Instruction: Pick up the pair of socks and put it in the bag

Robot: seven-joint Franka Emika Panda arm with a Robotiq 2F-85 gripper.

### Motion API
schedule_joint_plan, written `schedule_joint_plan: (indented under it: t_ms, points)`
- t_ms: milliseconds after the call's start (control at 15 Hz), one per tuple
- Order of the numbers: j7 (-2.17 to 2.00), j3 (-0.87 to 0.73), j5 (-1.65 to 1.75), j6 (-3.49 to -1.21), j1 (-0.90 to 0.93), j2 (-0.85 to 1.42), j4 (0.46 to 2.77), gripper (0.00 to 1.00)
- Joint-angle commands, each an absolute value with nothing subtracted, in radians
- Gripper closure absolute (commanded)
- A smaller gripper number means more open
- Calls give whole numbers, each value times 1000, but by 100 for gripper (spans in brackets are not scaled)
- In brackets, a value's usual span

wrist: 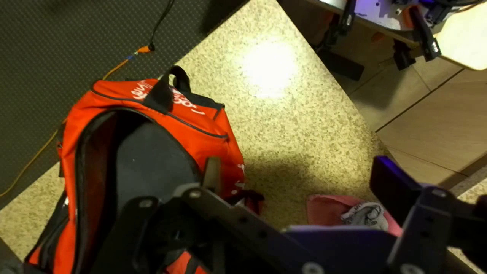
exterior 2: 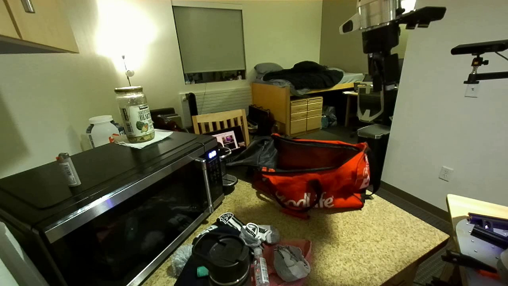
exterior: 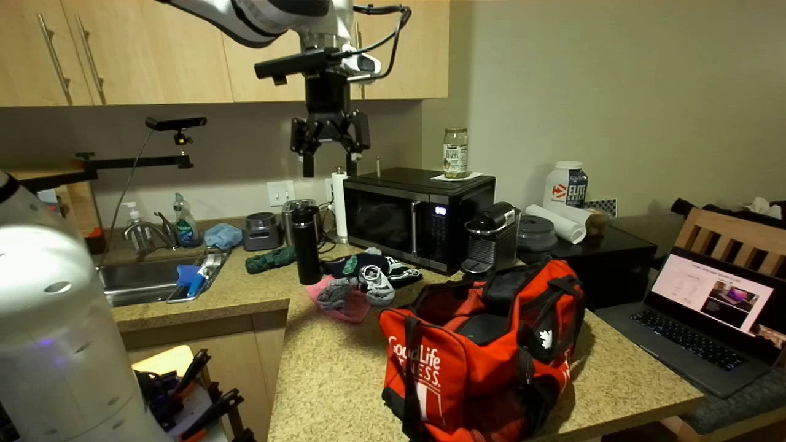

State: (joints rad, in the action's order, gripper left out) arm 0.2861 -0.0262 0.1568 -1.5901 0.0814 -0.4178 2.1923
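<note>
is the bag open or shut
Open: in the wrist view, the bag's top gapes wide, its grey inside showing.

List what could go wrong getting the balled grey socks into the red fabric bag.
When lowered toward the balled grey socks, the open black two-finger gripper might knock the tall black cylindrical tumbler standing near them.
Those socks lie on pink fabric, which could get pinched and lifted along with them.
The red fabric bag looks soft-sided, so its rim might sag or snag the socks at the drop.
</note>
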Motion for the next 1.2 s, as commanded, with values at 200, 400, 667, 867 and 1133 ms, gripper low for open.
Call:
schedule_joint_plan:
  t_ms: [200,400,667,867,1133]
  points:
    - [263,4,15,-1738,109,-285,2192,0]
    - [261,24,-53,-1790,120,-220,2192,0]
    - [262,50,-119,-1853,126,-139,2188,0]
    - [263,67,-136,-1901,124,-76,2178,0]
    - [270,77,-132,-1958,118,16,2151,0]
